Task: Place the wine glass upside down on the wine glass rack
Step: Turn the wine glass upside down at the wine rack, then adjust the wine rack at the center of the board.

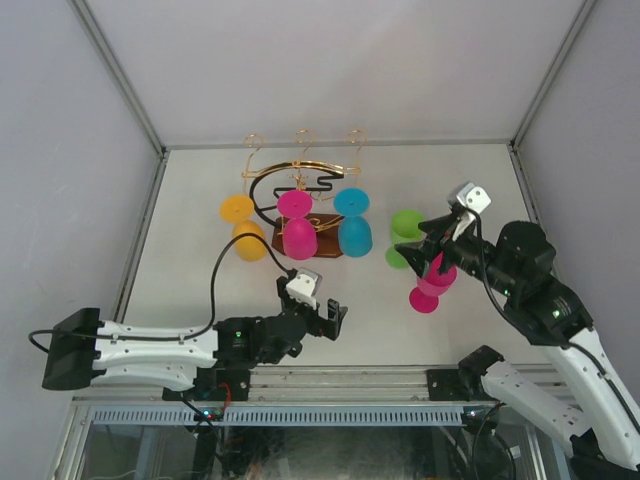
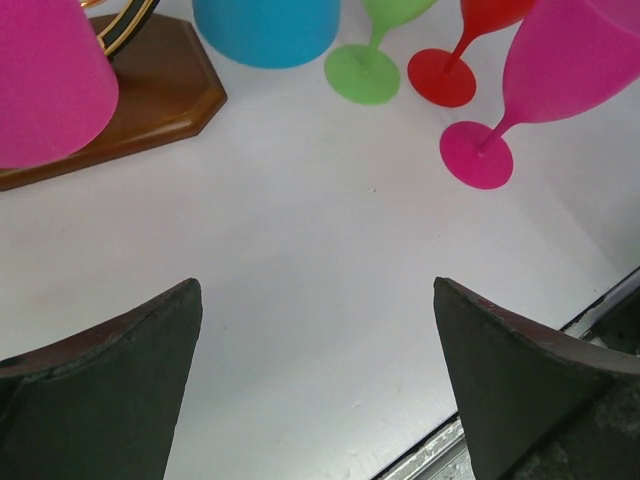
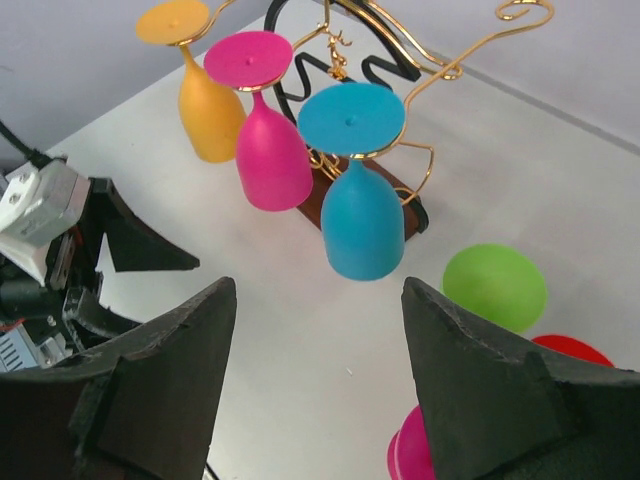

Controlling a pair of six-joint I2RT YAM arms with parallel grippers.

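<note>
The wine glass rack (image 1: 326, 246) stands at the middle back, with its brown base (image 2: 150, 95) near the left wrist view's top left. An orange glass (image 1: 238, 225), a pink glass (image 1: 297, 225) and a blue glass (image 3: 360, 220) hang upside down on it. Three loose glasses stand on the table to its right: green (image 1: 405, 235), red (image 2: 443, 77) and pink (image 1: 432, 285). My right gripper (image 3: 318, 285) hovers part open high above the table; the loose pink glass (image 3: 415, 450) shows beside its right finger, with only table between the fingers. My left gripper (image 2: 315, 285) is open and empty, low near the front edge.
Grey walls with metal corner posts (image 1: 120, 80) close in the white table on three sides. A metal rail (image 1: 350, 380) runs along the front edge by the arm bases. The left arm's black cable (image 1: 215, 280) loops over the table's left part.
</note>
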